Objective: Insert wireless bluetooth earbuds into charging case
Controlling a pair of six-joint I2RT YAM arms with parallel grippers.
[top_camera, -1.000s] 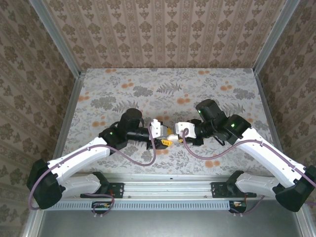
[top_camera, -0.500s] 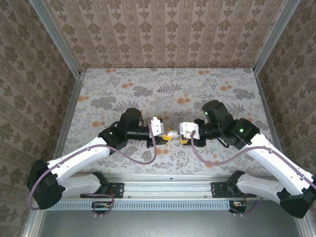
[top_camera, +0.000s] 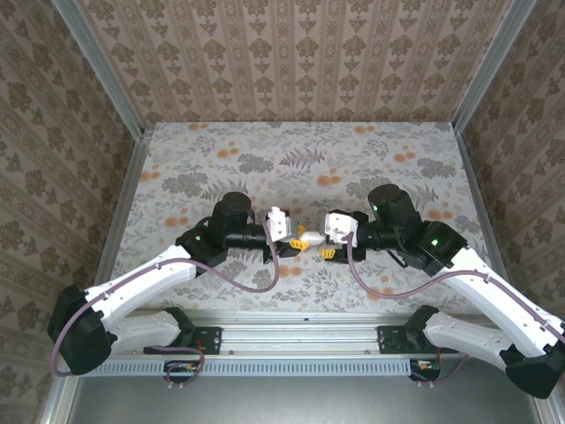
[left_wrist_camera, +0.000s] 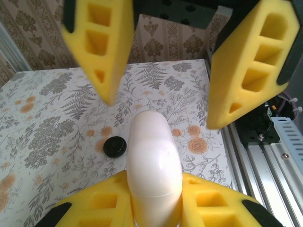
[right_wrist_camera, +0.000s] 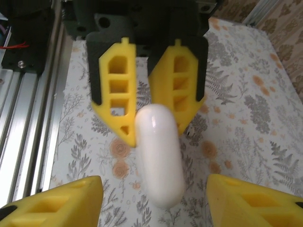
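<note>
Left pincer [right_wrist_camera: 154, 120] is clamped on the white case [left_wrist_camera: 152, 161], holding it up off the worktop [left_wrist_camera: 57, 123], I'd guess so the other arm can work on it. Right pincer [left_wrist_camera: 161, 106] faces it with jaws apart, gripping nothing. One round black disc [left_wrist_camera: 115, 146] lies on the worktop below, and no brand or writing is readable.
</note>
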